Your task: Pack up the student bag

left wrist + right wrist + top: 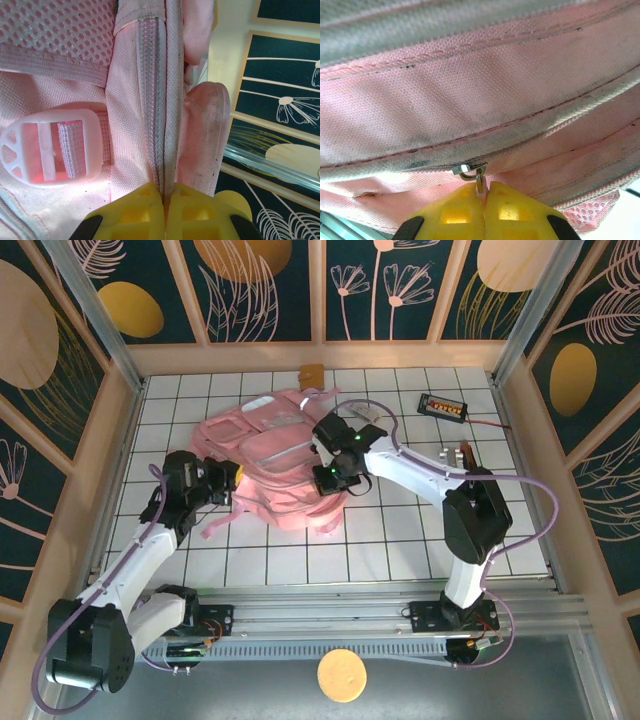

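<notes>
The student bag point(270, 455), a soft pink backpack with zipped front pockets, lies flat in the middle of the tiled table. My left gripper point(228, 478) is at the bag's left edge, shut on a fold of its pink fabric beside a zip seam point(162, 125); its yellow fingers point(135, 212) pinch the cloth. A white strap buckle point(50, 147) lies just left of that fold. My right gripper point(335, 478) is at the bag's right side, shut on the pink zip pull point(481, 186) hanging from a metal slider point(468, 169).
A small black device with a red cable point(443, 406) lies at the back right. A tan block point(311, 373) rests against the back wall. Wooden walls enclose the table on three sides. Bare white tiles point(400, 540) lie in front of the bag.
</notes>
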You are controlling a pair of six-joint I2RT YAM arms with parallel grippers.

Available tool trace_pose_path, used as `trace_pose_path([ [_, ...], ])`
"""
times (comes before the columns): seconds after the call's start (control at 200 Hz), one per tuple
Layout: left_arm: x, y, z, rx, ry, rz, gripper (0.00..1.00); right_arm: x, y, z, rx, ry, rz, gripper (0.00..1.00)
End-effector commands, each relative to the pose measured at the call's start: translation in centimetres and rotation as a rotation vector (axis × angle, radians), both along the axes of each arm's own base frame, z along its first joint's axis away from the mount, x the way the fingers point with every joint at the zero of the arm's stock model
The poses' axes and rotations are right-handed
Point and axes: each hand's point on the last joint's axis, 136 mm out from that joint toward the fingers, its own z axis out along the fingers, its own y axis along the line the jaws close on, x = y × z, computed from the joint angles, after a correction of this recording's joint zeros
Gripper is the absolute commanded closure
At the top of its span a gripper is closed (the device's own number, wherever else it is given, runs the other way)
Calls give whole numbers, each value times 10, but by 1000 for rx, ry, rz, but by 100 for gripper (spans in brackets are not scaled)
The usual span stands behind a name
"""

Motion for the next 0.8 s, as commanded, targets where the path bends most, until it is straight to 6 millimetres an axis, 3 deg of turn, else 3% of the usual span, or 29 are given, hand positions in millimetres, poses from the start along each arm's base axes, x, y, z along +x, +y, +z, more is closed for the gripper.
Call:
trace_pose_path([
  [0.0, 28, 42, 29, 68, -143, 120, 100, 3, -51, -10, -159, 44, -57, 100],
  [0.12, 44, 34, 27, 83, -152, 25, 100, 0, -22, -3, -65, 74, -40, 100],
  [0.18, 48, 28, 27, 101, -131, -34, 69, -4, -7, 2, -30, 88, -30, 100],
  [0.2, 47, 26, 28, 106, -128, -45, 63, -5, -3, 3, -19, 92, -27, 100],
  [0.295, 33, 27, 31, 130, -108, -62, 47, -11, 19, 14, 37, 105, -11, 100],
  [0.36, 16, 24, 26, 110, -71, -74, 41, -11, 31, 22, 71, 109, -4, 100],
  [0.585, -38, -11, 11, -57, -5, -85, 42, -4, 56, 46, 128, 92, 14, 100],
  [0.796, -41, -54, 12, -129, -2, -114, 45, -13, 66, 49, 131, 95, 45, 100],
])
